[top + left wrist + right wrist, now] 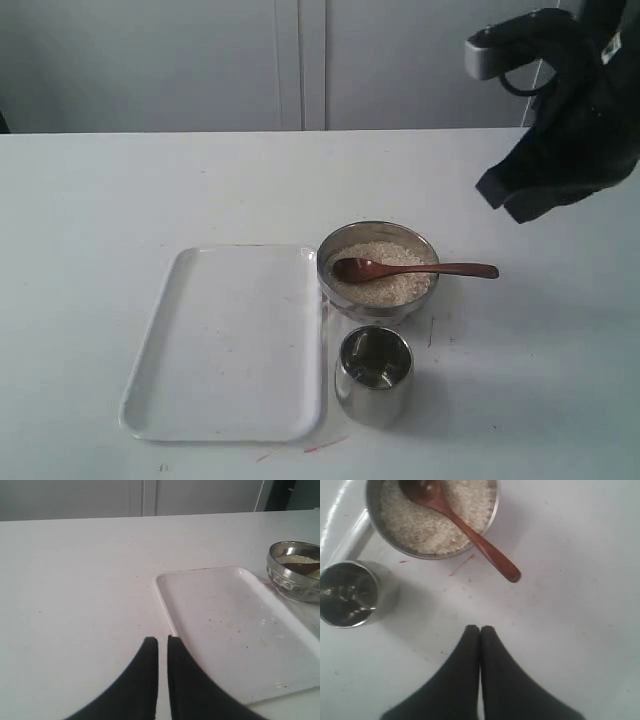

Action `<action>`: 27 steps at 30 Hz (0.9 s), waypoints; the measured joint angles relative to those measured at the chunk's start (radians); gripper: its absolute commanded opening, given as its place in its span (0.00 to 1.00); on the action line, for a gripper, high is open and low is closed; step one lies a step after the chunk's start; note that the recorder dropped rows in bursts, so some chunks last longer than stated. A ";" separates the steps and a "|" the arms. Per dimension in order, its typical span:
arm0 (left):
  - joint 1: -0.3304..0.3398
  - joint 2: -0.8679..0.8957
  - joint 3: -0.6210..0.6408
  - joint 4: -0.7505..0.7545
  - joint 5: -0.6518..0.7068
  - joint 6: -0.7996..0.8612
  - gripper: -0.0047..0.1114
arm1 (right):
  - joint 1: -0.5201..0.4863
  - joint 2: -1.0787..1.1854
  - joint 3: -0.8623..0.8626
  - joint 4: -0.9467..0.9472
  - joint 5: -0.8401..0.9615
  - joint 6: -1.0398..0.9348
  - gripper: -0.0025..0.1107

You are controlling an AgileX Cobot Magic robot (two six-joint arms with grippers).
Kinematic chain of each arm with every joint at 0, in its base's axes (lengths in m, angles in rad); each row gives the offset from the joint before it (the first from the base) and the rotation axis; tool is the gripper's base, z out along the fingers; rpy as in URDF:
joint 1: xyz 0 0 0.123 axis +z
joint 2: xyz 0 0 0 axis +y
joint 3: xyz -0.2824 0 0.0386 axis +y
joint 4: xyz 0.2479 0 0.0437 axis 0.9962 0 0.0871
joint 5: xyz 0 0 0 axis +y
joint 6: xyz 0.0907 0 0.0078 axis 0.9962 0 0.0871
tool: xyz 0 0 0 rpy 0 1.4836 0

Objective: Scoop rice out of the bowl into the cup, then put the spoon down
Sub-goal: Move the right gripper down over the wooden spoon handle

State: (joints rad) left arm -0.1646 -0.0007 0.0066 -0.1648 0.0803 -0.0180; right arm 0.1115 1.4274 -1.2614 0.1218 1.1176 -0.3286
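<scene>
The steel bowl [382, 312] stands mid-table, filled with rice [388, 287]. The wooden spoon [430, 269] rests with its scoop on the rice, and its handle sticks out over the rim to the right. Just in front of the bowl stands the steel cup [374, 388]. My right gripper [480, 628] is shut and empty. It hovers above bare table, short of the spoon's [470, 535] handle end, with the bowl [427, 556] and cup [350, 595] beyond it. My left gripper [162, 639] is slightly open and empty, at the near edge of the tray [235, 625].
A white rectangular tray [230, 340] lies directly left of the bowl and cup, nearly touching them. The right arm [570, 140] hangs dark over the table's back right. A grey wall runs behind the table's far edge.
</scene>
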 measured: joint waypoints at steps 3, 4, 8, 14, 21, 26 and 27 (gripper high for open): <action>0.000 0.000 0.000 0.000 0.000 0.000 0.16 | -0.071 0.017 0.000 0.008 0.004 -0.045 0.02; 0.000 0.000 0.000 0.000 0.000 0.000 0.16 | -0.082 0.021 0.000 0.008 0.004 -0.080 0.02; 0.000 0.000 0.000 0.000 0.000 0.000 0.16 | -0.071 0.022 0.000 0.008 0.012 -0.222 0.02; 0.000 0.000 0.000 0.000 0.000 0.000 0.16 | -0.027 0.024 0.000 0.008 0.016 -0.401 0.02; 0.000 0.000 0.000 0.000 0.000 0.000 0.16 | 0.010 0.082 0.000 0.008 -0.031 -0.460 0.18; 0.000 0.000 0.000 0.000 0.000 0.000 0.16 | 0.016 0.125 0.000 0.009 -0.036 -0.514 0.50; 0.000 0.000 0.000 0.000 0.000 0.000 0.16 | 0.017 0.133 0.000 0.012 -0.036 -0.533 0.54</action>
State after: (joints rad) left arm -0.1646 -0.0007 0.0066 -0.1648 0.0803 -0.0180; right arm 0.1281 1.5605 -1.2614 0.1336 1.0816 -0.8616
